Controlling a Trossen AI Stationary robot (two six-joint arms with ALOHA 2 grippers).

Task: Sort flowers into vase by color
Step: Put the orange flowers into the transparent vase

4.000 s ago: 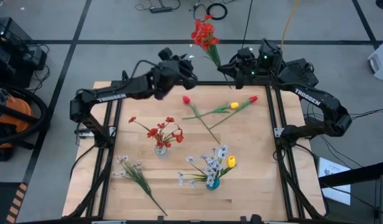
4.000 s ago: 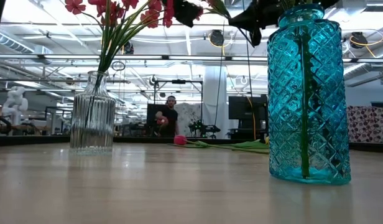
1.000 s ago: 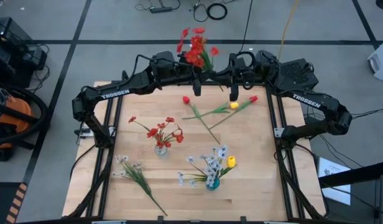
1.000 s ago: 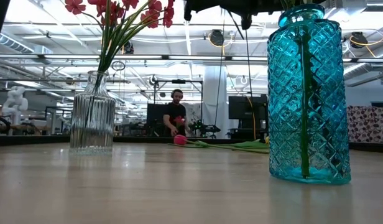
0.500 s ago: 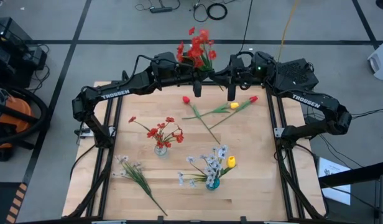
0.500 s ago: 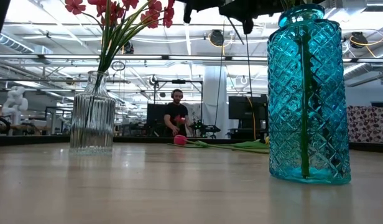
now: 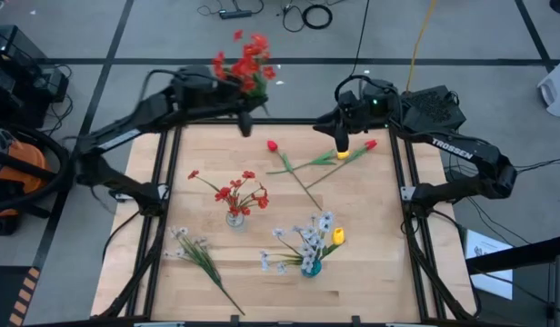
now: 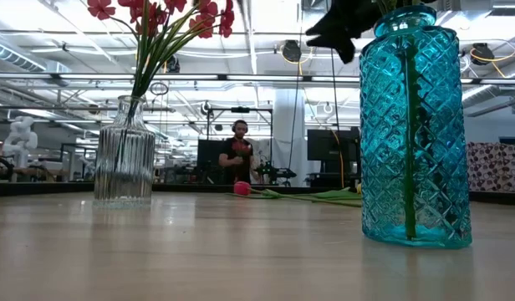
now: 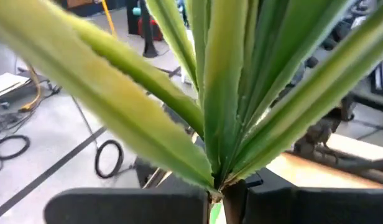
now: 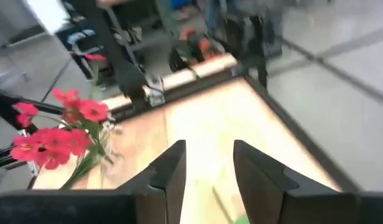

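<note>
Flowers are what just changed hands: the spray of small red blossoms [image 7: 245, 64] that hung between the two arms a moment ago has gone over to the left pincer [image 7: 244, 116], which is clamped on its stalk and has swung away toward the far left corner of the surface [image 7: 371, 236], blossoms held up beyond the edge; in the left wrist view the green leaves [image 9: 229, 93] fan out right above the closed fingers; the right pincer [image 7: 342, 143] has let go, its fingers [image 10: 173, 168] now apart with nothing between them, hovering over the loose tulips near the far edge.

So the handover looks finished, and I'd judge the spray is bound for the clear vase [image 7: 235, 216], which already carries red blossoms [image 7: 235, 189] and stands left of centre; the blue vase [image 7: 309, 267], nearer the front, holds white sprays [image 7: 307, 238] and a yellow tulip [image 7: 337, 237]; two red tulips [image 7: 273, 144] and a yellow one [image 7: 342, 154] lie crossed on the surface under the right arm, and a white spray [image 7: 194, 247] lies at the front left, all unsorted; a person [image 8: 237, 159] stands far back in the room.
</note>
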